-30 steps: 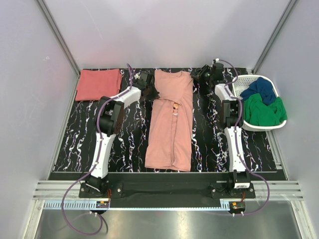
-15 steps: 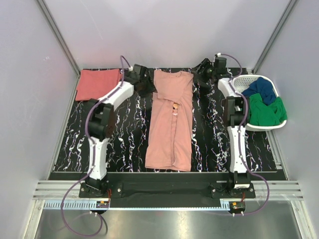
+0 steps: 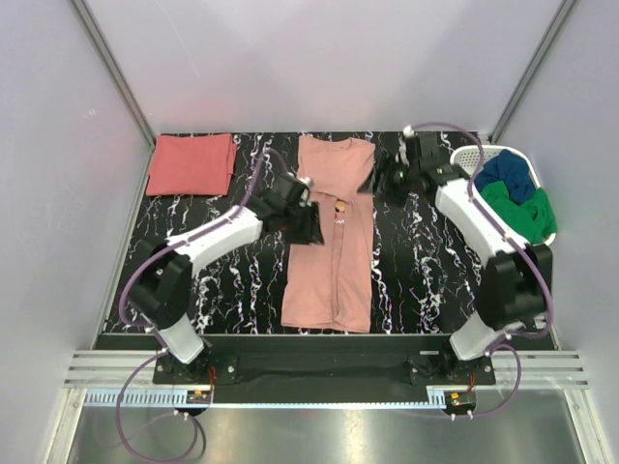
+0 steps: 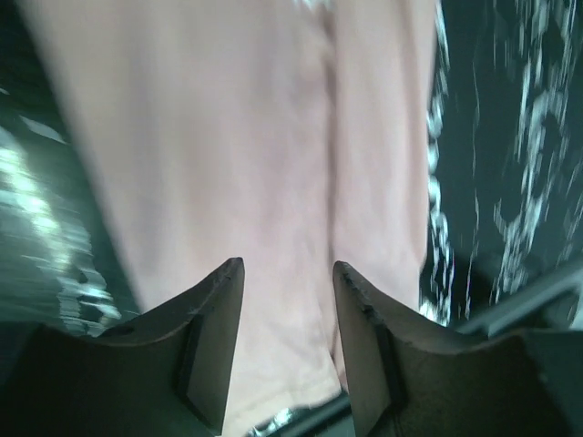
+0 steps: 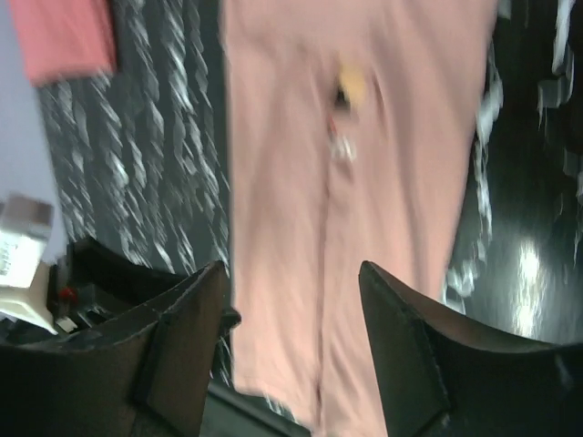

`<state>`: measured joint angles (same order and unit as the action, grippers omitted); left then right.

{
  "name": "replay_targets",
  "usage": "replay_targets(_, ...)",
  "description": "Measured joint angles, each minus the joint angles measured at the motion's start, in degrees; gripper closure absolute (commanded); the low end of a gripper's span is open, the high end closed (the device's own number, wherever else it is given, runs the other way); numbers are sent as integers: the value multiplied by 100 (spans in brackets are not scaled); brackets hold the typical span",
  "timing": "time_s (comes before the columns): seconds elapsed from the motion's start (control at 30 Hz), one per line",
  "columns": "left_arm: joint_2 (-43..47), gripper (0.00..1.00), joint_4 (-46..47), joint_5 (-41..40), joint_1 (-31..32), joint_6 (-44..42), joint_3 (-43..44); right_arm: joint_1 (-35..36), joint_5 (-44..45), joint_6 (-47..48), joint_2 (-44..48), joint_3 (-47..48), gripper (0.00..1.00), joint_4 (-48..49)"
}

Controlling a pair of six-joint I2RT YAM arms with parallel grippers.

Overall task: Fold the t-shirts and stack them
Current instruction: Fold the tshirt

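left claw (image 4: 287, 266) is apart, nothing btw its fingers (image 4: 215, 319). it hangs over the left edge of the pale pink t-shirt (image 3: 327, 261), abt mid-length. whether it touches the cloth i can't tell. in the left wrist view the shirt fills the gap btw the tips and runs on ahead, w/ a lengthwise fold ridge just ahead of the right-hand finger. bare black marbled table (image 3: 242, 280) shows on both sides of that claw, widest on its outer side.

right claw (image 5: 291, 269) is apart too, empty. it sits at the shirt's right edge near the collar end; contact can't be told, the view is blurred. from its wrist cam the shirt lies straight ahead, long and narrow, both long edges in view, small orange tag (image 5: 351, 86) ahead of the tips near the centre line.

coral-red t-shirt (image 3: 191, 164) lies folded flat in the far-left corner, beyond the left claw and to its outer side, well apart, open table btw.

white basket (image 3: 466, 155) w/ blue cloth (image 3: 505, 174) and green cloth (image 3: 513, 215) sits on the right claw's outer side, at the table's right edge. near half of the table is bare on both sides of the shirt.
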<state>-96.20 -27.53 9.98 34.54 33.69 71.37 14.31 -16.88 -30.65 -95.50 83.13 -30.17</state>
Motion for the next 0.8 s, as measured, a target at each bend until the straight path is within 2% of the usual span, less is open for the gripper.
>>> replay_targets(0.17, 28, 50, 468, 234, 990, 227, -743, 57, 103, -26, 1368, -2055, 37, -649)
replay_targets(0.3, 79, 49, 667, 271, 1412, 503, -1274, 42, 118, -116, 2319, -3040, 38, -946)
replay_targets(0.5, 70, 53, 896, 199, 1934, 835, -1300, 74, -120, -282, 3123, -4317, 43, -761)
replay_targets(0.63, -33, 61, 931, 42, 2214, 1029, -1296, 122, -350, -426, 3300, -4962, 45, -518)
replay_targets(0.73, -197, 72, 863, -142, 2321, 1165, -1287, 192, -507, -549, 3373, -5257, 46, -284)
replay_targets(0.8, -271, 86, 800, -208, 2341, 1266, -1287, 275, -586, -647, 3401, -5438, 47, -83)
